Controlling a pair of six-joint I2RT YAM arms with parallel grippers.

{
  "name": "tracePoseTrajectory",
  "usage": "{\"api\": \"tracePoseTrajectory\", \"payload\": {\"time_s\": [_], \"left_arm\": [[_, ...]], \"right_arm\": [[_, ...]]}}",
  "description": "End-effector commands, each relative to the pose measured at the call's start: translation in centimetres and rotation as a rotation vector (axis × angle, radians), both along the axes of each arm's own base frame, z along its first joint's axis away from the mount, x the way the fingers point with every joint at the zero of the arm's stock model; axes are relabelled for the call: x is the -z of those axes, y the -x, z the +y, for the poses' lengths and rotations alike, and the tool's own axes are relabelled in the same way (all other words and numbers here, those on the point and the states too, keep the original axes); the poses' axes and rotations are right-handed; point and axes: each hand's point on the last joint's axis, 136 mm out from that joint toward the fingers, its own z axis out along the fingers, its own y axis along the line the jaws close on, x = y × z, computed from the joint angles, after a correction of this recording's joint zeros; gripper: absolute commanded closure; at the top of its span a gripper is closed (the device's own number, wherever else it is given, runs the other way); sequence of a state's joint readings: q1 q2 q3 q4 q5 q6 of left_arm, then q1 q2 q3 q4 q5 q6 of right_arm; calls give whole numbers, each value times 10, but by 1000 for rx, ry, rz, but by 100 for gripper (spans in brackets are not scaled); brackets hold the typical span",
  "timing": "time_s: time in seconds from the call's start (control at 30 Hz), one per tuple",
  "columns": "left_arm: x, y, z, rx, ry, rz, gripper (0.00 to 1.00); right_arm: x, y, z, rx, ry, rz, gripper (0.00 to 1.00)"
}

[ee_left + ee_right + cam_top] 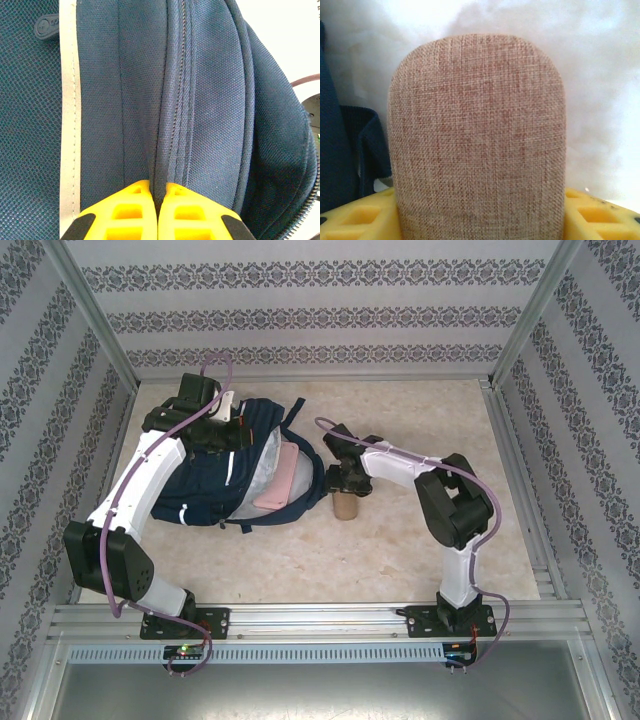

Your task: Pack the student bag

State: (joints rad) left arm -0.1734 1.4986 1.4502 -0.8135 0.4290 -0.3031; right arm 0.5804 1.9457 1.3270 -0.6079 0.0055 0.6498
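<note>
The student bag (205, 490), navy with pale strips, lies on its side at the left of the table, its mouth towards the middle. A flat pink item (284, 476) rests in the open mouth against the light lining. My left gripper (226, 430) (157, 186) is shut on a fold of the bag's navy fabric (165, 150) beside a stitched seam. A tan woven pouch (345, 506) (477, 140) lies just right of the bag's mouth. My right gripper (346, 484) (480, 212) has its yellow fingers (592, 210) pressed against both sides of the pouch.
A dark bag strap (367, 145) hangs just left of the pouch. Metal frame posts and patterned walls close in the table (420, 570) on three sides. A rail (320, 615) with both arm bases runs along the near edge.
</note>
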Motion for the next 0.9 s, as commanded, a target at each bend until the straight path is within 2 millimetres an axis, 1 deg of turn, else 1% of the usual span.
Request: {"api": "tracePoseTrajectory", "payload": {"time_s": [0.0, 0.1, 0.2, 0.3, 0.4, 0.47, 0.63, 0.8, 0.87], "left_arm": [[-30, -1, 1, -9, 47, -100, 100], [-35, -4, 2, -23, 64, -115, 100], [-38, -6, 2, -34, 82, -121, 100], [-40, -7, 2, -40, 97, -125, 100], [-42, -8, 1, -43, 112, -130, 100], [-43, -7, 1, -45, 122, -132, 100], [-47, -8, -1, -48, 144, -134, 100], [-48, -6, -3, -49, 169, -128, 100], [-48, -6, -3, -50, 171, -129, 100]], "right_arm": [[-37, 4, -11, 12, 14, -73, 48], [-65, 5, -5, 5, -51, -119, 50], [-94, 5, 12, -19, -143, -171, 50], [-117, 2, 40, -56, -245, -205, 50], [-130, 0, 76, -93, -351, -220, 49], [-133, -3, 99, -117, -390, -223, 49], [-130, -14, 155, -136, -493, -195, 49], [-117, -25, 193, -150, -524, -169, 49], [-110, -28, 202, -156, -509, -154, 48]]}}
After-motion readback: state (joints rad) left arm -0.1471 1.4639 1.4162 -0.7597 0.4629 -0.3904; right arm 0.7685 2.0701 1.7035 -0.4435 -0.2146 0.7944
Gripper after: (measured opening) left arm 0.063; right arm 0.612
